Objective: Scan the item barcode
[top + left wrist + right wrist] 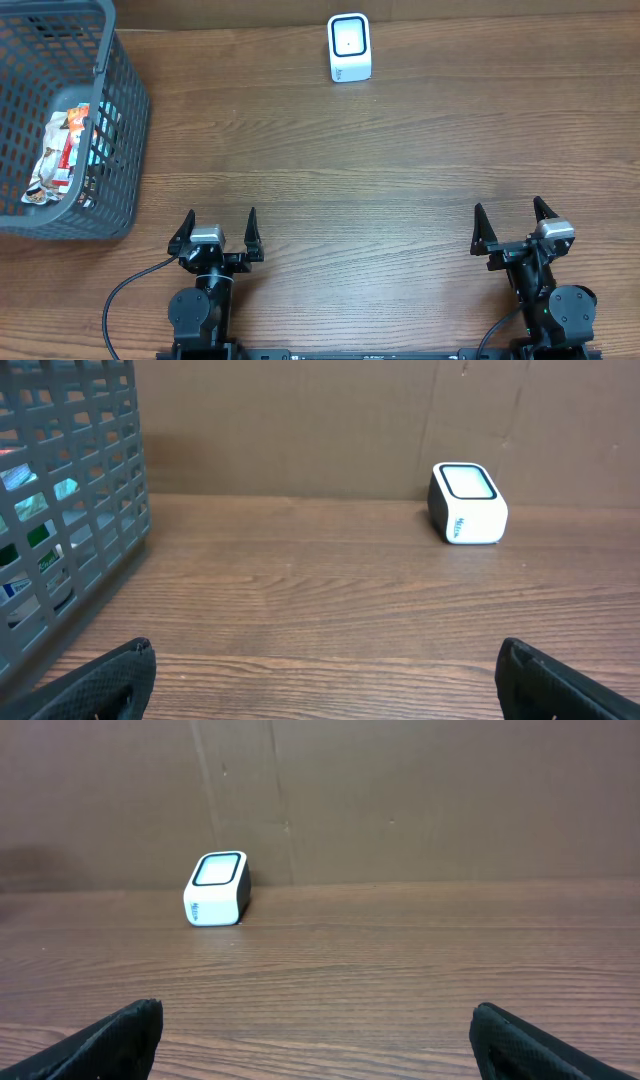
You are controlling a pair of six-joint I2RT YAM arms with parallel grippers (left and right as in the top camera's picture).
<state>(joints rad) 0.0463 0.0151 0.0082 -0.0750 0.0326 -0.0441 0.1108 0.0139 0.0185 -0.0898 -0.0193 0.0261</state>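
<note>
A brown wooden table fills the overhead view, and the wrist views show a plain brown wall standing behind its far edge.

Both arms sit at the near edge, well apart from each other, and both point straight across the table towards the far side. The left gripper has its two fingers spread wide with nothing between them. The right gripper is the same: fingers wide apart and empty. Each hangs well above bare wood and touches nothing.

A white scanner with a dark-rimmed window on top stands near the far edge, about midway between the two arms. From both wrist views the wood between the fingers and the scanner is bare.

A grey plastic basket with lattice walls stands at the far left, ahead of and to the left of the left gripper. The packets lie inside it, crumpled wrappers in white, red and blue, seen from the left wrist only through the lattice. No barcode can be made out on them.
</note>
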